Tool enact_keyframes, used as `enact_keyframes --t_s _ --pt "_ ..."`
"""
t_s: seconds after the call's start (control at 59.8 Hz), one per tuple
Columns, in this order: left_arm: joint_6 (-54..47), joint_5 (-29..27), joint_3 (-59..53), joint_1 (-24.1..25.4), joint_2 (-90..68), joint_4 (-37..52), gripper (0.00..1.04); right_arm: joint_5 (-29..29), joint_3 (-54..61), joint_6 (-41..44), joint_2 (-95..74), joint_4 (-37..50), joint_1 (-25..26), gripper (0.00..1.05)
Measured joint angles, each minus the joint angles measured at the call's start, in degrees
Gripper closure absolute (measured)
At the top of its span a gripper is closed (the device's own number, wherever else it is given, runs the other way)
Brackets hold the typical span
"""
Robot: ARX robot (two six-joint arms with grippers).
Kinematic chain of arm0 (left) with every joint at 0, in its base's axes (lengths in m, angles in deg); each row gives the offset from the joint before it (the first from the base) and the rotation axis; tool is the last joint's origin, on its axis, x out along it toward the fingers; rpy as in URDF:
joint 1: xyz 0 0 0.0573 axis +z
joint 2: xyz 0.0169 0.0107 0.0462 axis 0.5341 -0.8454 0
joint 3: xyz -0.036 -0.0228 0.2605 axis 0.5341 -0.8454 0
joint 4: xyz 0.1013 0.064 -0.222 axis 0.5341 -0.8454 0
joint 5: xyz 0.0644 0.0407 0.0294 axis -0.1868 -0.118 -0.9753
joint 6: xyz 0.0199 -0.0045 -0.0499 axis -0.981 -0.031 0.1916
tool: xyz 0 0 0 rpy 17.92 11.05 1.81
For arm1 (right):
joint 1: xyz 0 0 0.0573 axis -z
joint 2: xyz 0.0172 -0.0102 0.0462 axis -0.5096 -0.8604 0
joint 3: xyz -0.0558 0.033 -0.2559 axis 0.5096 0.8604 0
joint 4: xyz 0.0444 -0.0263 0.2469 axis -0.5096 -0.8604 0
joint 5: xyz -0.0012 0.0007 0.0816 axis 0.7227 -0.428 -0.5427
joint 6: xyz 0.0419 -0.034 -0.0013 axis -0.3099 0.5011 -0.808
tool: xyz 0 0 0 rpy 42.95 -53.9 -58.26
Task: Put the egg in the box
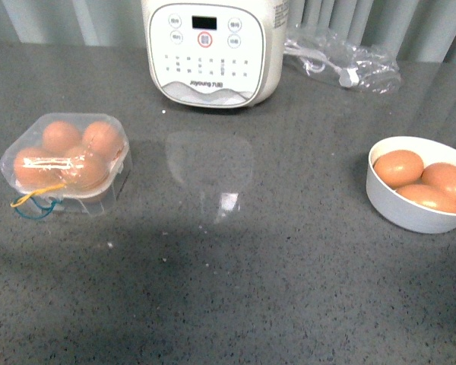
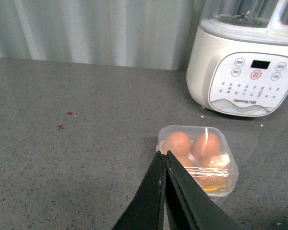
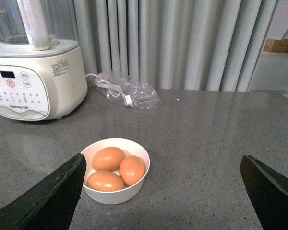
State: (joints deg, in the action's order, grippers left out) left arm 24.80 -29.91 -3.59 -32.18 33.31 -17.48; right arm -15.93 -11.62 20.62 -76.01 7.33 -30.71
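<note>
While neither arm shows in the front view, the wrist views give the state of each: the left gripper (image 2: pixel 166 154) has its fingers pressed together with nothing between them, held back in front of the box (image 1: pixel 66 161); the right gripper (image 3: pixel 163 167) has its fingers spread wide and empty, with the white bowl (image 3: pixel 116 193) between and beyond them.

The box sits near the left edge of the worktop (image 1: pixel 235 289), lid down over four eggs, all cells apparently filled; yellow and blue bands trail from its front. The bowl stands near the right edge and holds three eggs; the nearest candidate egg (image 3: pixel 132 169) lies at the bowl's front left in the right wrist view.

Judgement: the box looks full and closed, so the task appears at or near its end; if another egg were to go in, no free cell is visible. For any further pick, the right fingers should come down over one egg along its long axis, closing gently; the three eggs touch, so the outermost is the safest choice.

Room: the middle of the worktop between box and bowl is open; a white appliance (image 1: pixel 213 49) stands at the back edge, centre, and a clear plastic bag (image 1: pixel 342 57) lies at the back right; both are well apart from box and bowl.
</note>
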Motion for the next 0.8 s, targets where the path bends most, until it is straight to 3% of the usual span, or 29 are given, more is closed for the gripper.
enact_keyframes --t_s 0.803 --pt "0.0 0.0 -0.1 -0.1 28.7 -26.3 1.01 0.0 0.0 0.0 0.0 0.0 0.0 0.07"
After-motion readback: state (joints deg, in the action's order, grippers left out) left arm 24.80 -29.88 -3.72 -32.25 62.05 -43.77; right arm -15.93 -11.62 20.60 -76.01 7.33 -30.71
